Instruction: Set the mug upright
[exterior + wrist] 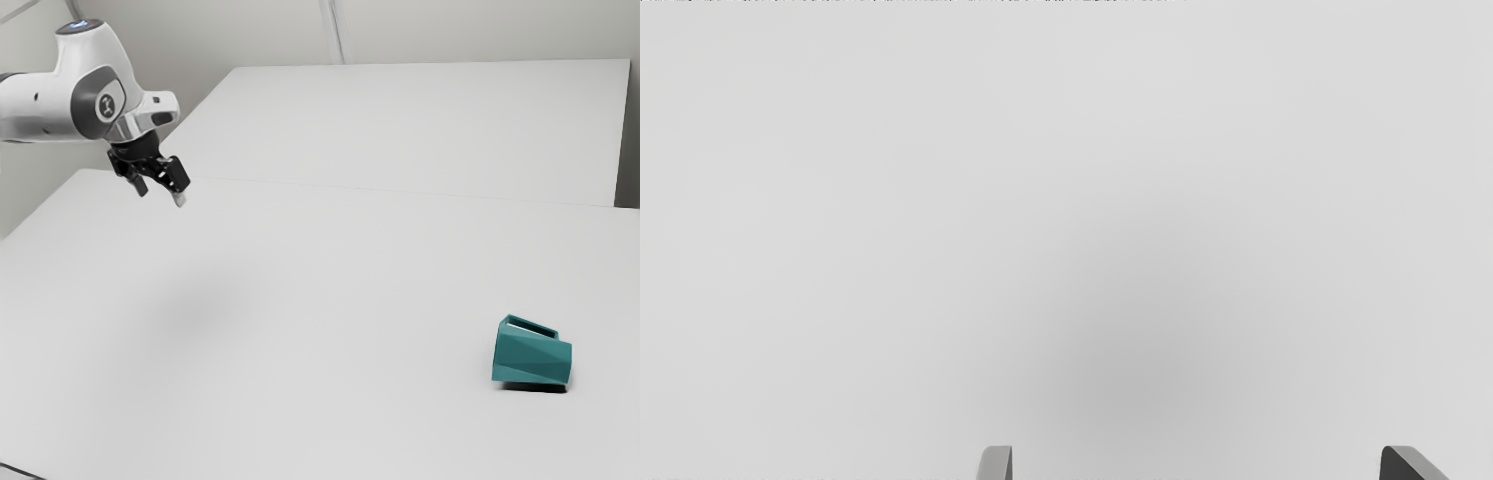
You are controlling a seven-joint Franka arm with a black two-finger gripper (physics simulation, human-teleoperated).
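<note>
- Mug (532,358): on its side on the table (330,300), toward the exterior view's right; well in from the table's far edge, well apart from its far-left corner.
- What looked like the handle (536,325) lay uppermost along the body. Which end held the mouth: could not tell.
- Gripper (161,194): in the air by the far-left corner, well away from the mug. Fingers wide apart, nothing between them. Soft shadow (195,300) on the tabletop.
- State against task: mug not upright; righting was still needed.
- Risk, roll: a faceted body might have rocked or turned if one finger touched ahead of the other.
- Risk, grip: a pinch on the handle alone could have let the body swing during the lift.
- Risk, wrong end: with the mouth unread, a turn the wrong way would have stood it upside down.
- Risk, release: letting go while tilted, or above the surface, might have tipped it over again.
- Risk, clearance: too low an approach could have shoved it along the tabletop.
</note>
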